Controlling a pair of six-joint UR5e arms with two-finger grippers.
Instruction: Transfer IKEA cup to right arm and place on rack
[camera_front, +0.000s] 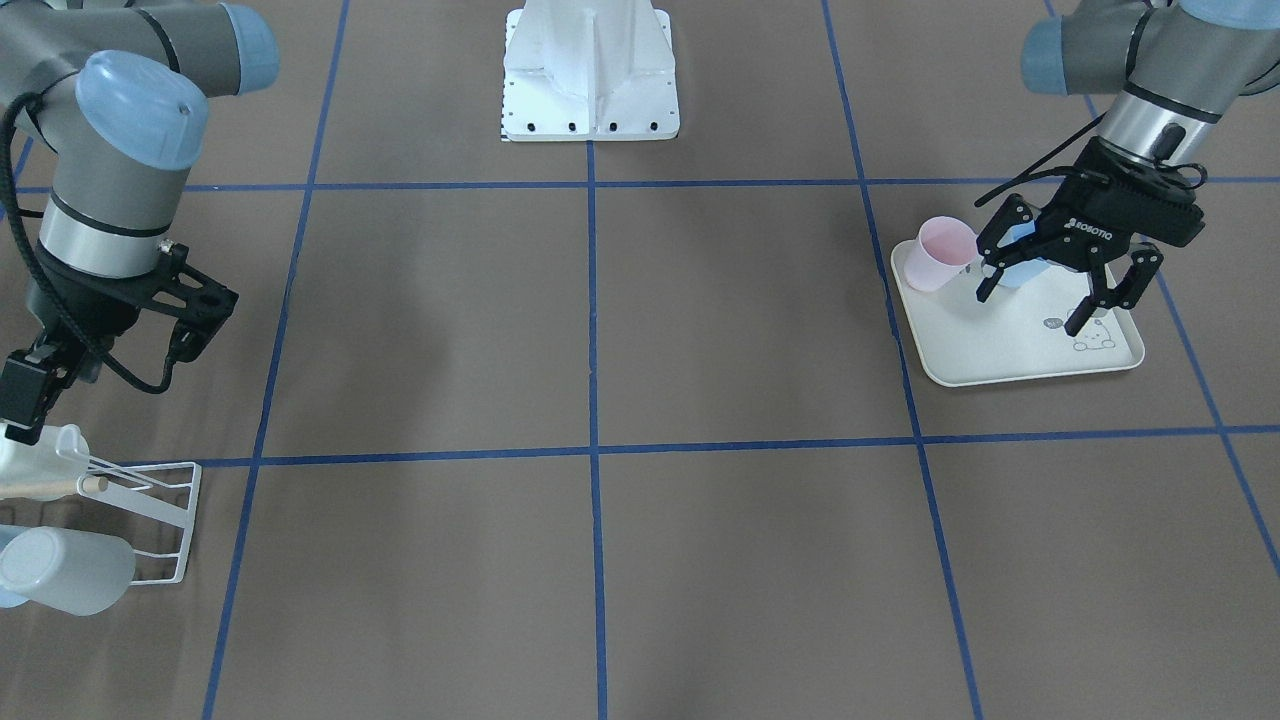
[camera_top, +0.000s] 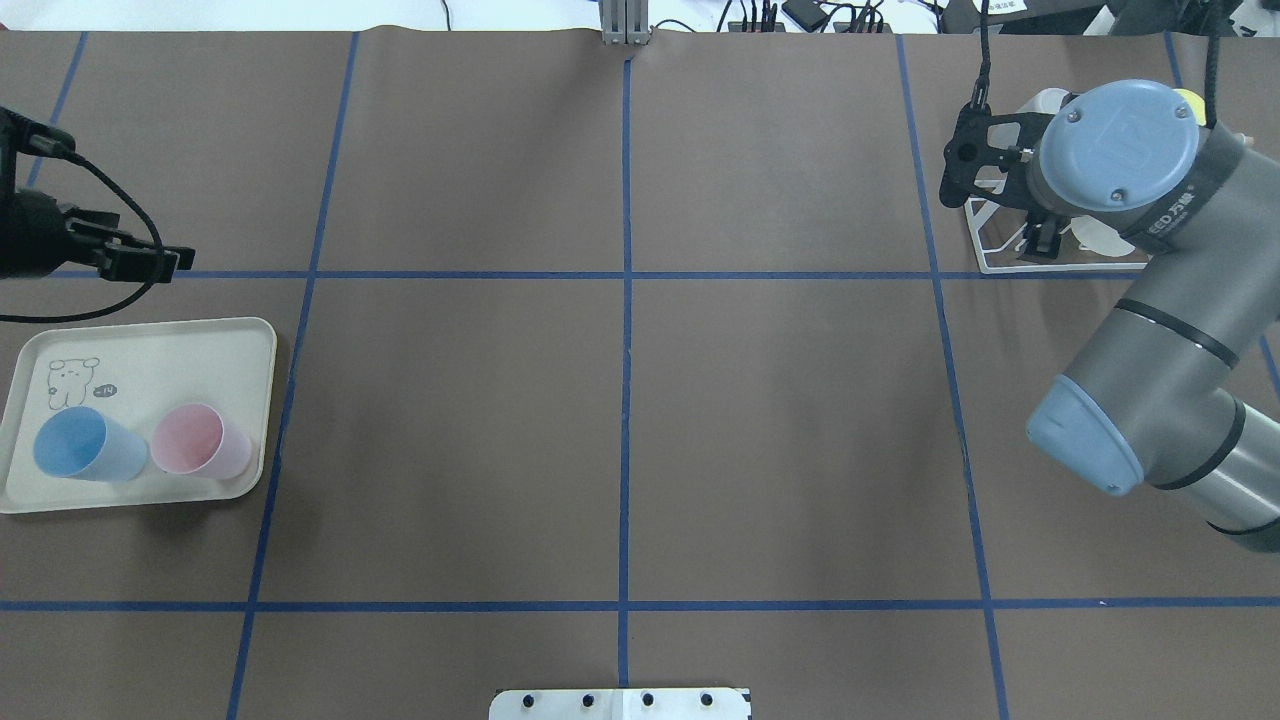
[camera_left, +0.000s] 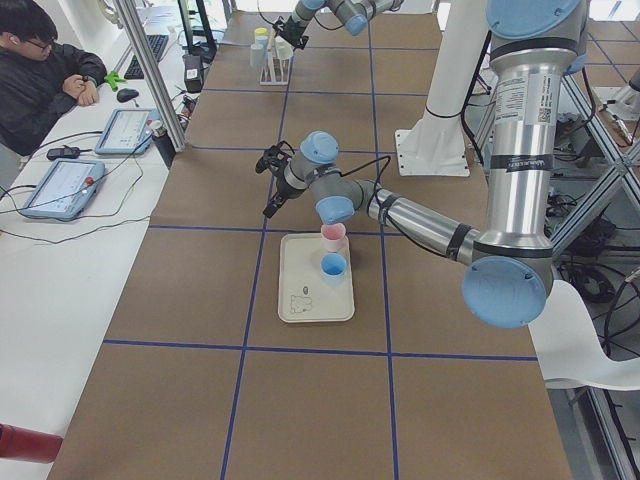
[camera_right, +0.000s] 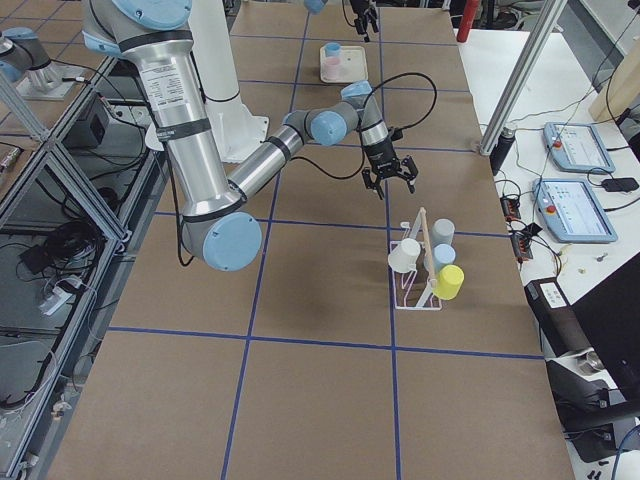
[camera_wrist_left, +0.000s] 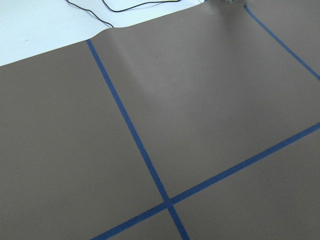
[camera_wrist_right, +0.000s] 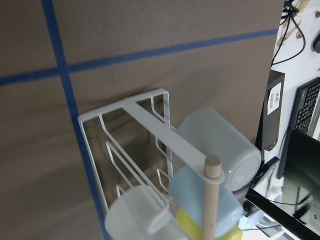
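Hovering with the left gripper (camera_front: 1030, 312), fingers spread wide, holding nothing. Near those fingers, apart from them: pink cup (camera_top: 200, 441) and blue cup (camera_top: 88, 444), mouths up on the tray (camera_top: 150, 345). Right gripper (camera_right: 388, 183) splayed too, empty, rack (camera_wrist_right: 150, 120) just beneath its fingers.

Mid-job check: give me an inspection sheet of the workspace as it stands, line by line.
Surface: brown mat with a blue tape grid, lying flat.
Job's things: blue cup and pink cup stand open-end up on the rabbit-print tray; rack carries white cup, grey cup, light-blue cup, yellow cup.
Clutter: nothing seen.
Grippers: left gripper open, empty, by the tray; right gripper looks open, empty, near the rack.
Cables: left wrist cable and right wrist cable hang in loops.
Surroundings: white pedestal; a person seated at a side bench with teach pendants.
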